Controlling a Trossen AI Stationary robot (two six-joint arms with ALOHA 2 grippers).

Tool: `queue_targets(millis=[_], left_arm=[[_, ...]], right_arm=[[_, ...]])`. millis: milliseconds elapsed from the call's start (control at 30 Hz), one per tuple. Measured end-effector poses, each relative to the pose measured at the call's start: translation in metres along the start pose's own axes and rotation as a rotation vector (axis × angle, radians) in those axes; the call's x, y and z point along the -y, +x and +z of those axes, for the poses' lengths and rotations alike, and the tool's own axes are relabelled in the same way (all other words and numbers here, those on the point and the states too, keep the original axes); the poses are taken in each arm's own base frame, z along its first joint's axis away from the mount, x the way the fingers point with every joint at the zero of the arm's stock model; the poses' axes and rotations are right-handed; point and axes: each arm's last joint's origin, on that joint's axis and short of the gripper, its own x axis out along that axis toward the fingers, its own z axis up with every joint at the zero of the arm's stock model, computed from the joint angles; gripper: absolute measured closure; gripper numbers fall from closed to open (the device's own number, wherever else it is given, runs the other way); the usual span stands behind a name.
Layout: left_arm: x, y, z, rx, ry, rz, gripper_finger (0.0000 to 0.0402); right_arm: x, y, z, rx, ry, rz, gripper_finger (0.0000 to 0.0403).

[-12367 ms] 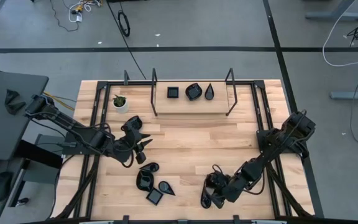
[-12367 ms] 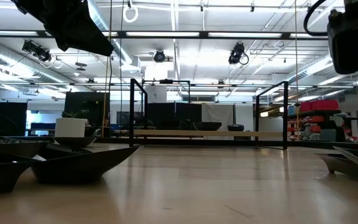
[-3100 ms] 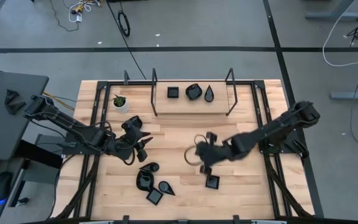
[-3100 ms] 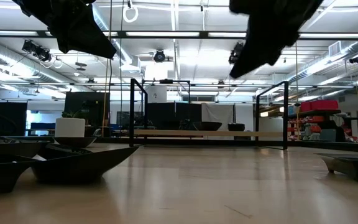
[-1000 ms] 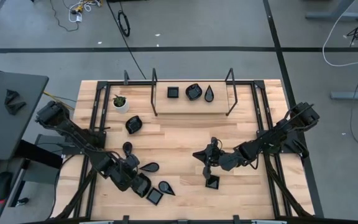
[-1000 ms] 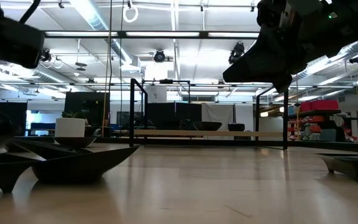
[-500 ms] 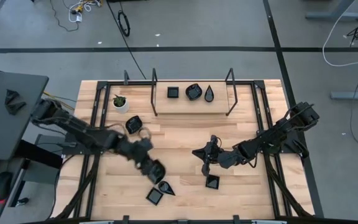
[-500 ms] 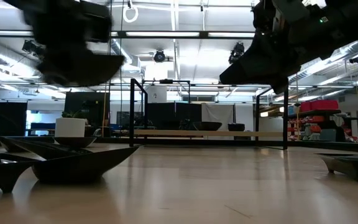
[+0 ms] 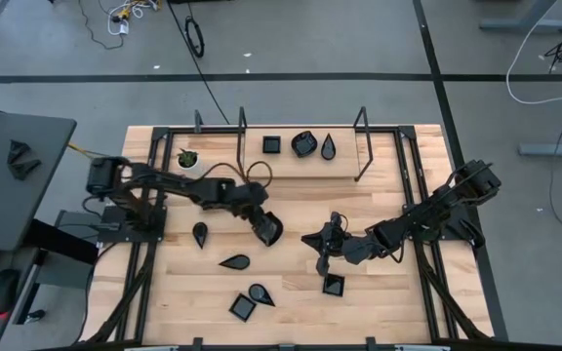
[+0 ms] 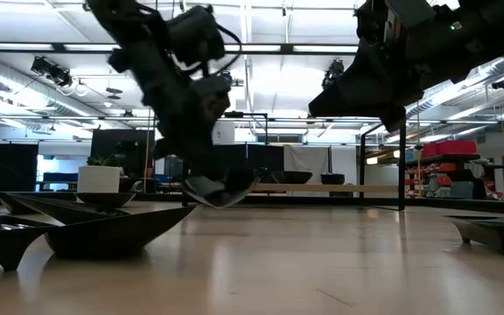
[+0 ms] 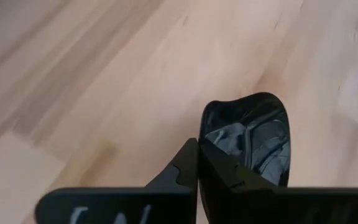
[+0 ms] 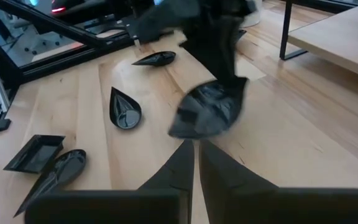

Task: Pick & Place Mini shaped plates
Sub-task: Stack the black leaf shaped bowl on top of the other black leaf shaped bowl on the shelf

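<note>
overhead, left gripper (image 9: 266, 227) out over the middle of the wooden table (image 9: 291, 312), fingers pinched on the rim of a rounded black plate (image 9: 270, 228), carried clear above the boards and tilted in the low view (image 10: 221, 190). seen in the left wrist view as a glossy dark dish (image 11: 253, 140) just beyond the closed fingertips. right gripper (image 9: 323, 242) hanging nearby toward the right of centre, fingers pressed together with nothing between them, pointing toward the carried plate.

elsewhere on the tabletop: a teardrop plate (image 9: 200, 234) near the left arm, a leaf-shaped plate (image 9: 233, 261) further toward the front, then a second teardrop plate (image 9: 260, 292) and a square plate (image 9: 242, 306) close together by the front edge. another small square plate (image 9: 333, 285) just below the right gripper. on the raised shelf (image 9: 349, 166) at the back, three more in a row: square (image 9: 271, 144), rounded (image 9: 303, 144), teardrop (image 9: 329, 146). small white pot with a green plant (image 9: 189, 161) at the back left.
</note>
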Motion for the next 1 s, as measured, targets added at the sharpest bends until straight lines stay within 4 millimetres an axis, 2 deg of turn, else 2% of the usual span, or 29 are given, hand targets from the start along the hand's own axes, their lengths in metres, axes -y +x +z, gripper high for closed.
queue_targets(millis=[267,600,800,1000], left_arm=[[0.005,0.026,0.030,0.008,0.064,0.000,0.0387],[0.005,0.043,0.039,0.010,0.089,0.032,0.0376],[0.004,0.041,0.041,0.017,0.109,0.034,0.0341],[0.010,0.019,0.047,-0.025,0.137,-0.044,0.0278]], right_arm=[[0.000,0.000,0.000,0.000,0.003,0.000,0.0373],[0.000,0.000,-0.001,-0.006,0.007,-0.004,0.0373],[0.000,0.000,-0.001,-0.007,0.012,-0.004,0.0373],[0.007,0.007,0.001,-0.046,0.023,0.030,0.0369]])
